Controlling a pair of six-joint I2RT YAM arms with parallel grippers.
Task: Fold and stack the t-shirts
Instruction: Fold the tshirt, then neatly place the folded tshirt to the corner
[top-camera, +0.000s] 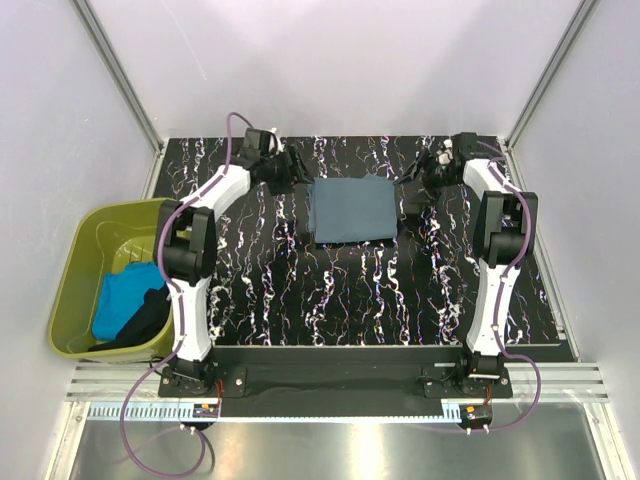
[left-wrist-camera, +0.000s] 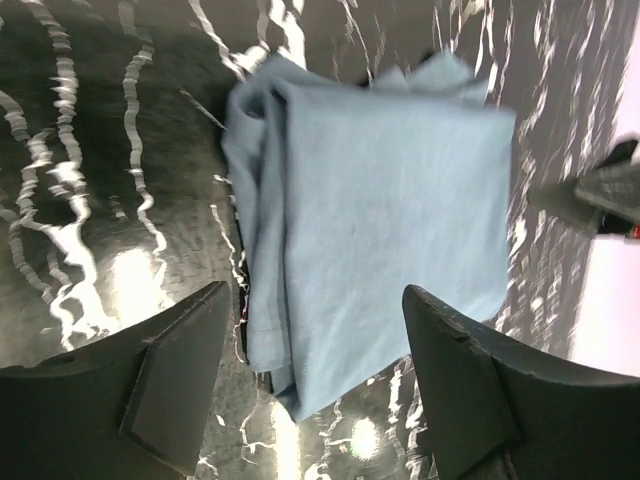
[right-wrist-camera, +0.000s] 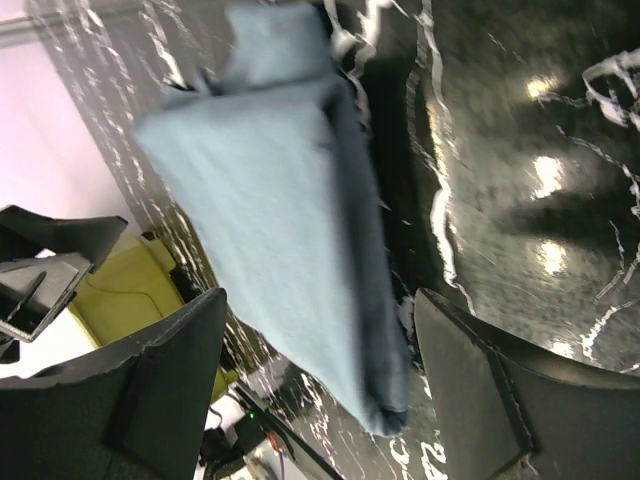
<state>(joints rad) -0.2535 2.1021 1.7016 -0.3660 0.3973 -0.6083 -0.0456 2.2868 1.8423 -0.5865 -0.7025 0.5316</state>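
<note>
The slate grey-blue t-shirt (top-camera: 351, 210) lies folded into a flat square at the back middle of the black marbled table. It lies in the middle of the left wrist view (left-wrist-camera: 380, 230) and left of the middle in the right wrist view (right-wrist-camera: 280, 220). My left gripper (top-camera: 292, 170) is open and empty just left of the shirt's back left corner. My right gripper (top-camera: 425, 172) is open and empty just right of its back right corner. The turquoise t-shirt (top-camera: 125, 290) and the black t-shirt (top-camera: 148, 322) lie crumpled in the olive-green tub (top-camera: 90, 235) at the left.
The tub stands off the table's left edge, beside the left arm. White walls and metal frame posts close in the back and sides. The table (top-camera: 350, 300) has bare room in front of the folded shirt.
</note>
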